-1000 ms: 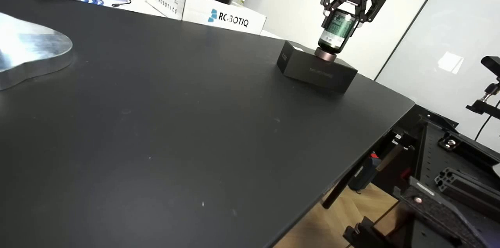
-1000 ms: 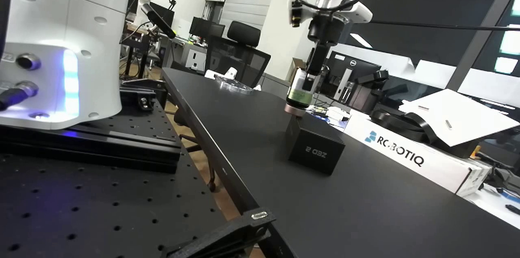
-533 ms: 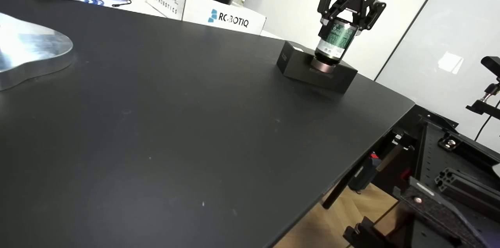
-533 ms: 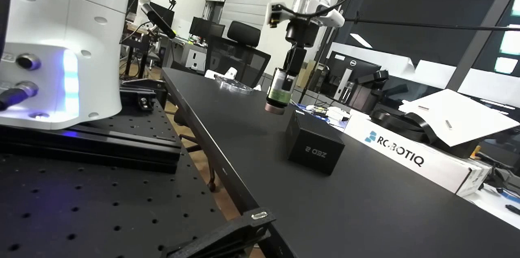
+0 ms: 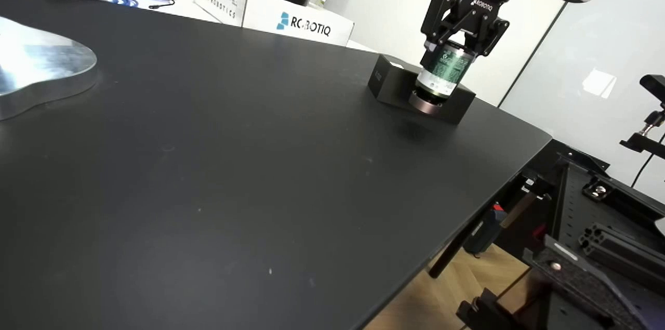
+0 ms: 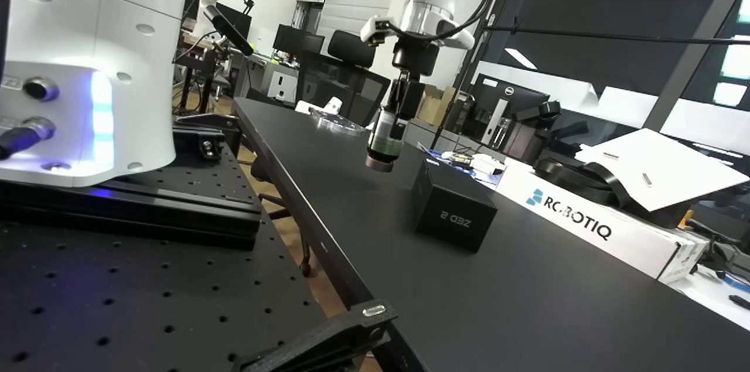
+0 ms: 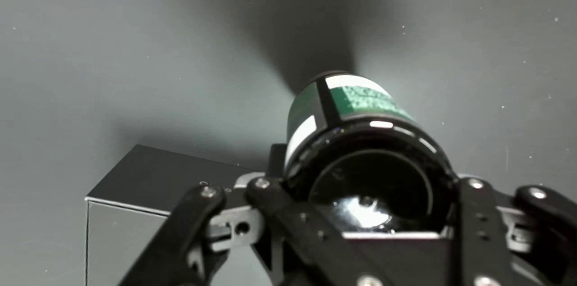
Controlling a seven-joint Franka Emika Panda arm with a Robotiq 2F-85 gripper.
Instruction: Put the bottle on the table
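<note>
The small bottle, with green and white label and a reddish band at its lower end, is in both exterior views (image 5: 444, 73) (image 6: 388, 140) and the wrist view (image 7: 374, 101). My gripper (image 5: 451, 55) is shut on it, with fingers on either side of its upper part; the gripper also shows in the wrist view (image 7: 367, 182). The bottle hangs above the black table (image 5: 234, 174), beside the flat black box. It casts a shadow on the tabletop in the wrist view. A gap to the table shows beneath it.
The black box (image 6: 454, 208) stands on the table close to the bottle; it also shows in the wrist view (image 7: 171, 178). A white Robotiq box (image 5: 296, 18) stands behind the table. A shiny metal piece (image 5: 47, 60) lies at the far left. The table edge (image 6: 304, 202) runs near the robot base.
My gripper has carried the bottle from over the black box to beside it, leftward in an exterior view, and lowered it toward the table. The box has not moved.
</note>
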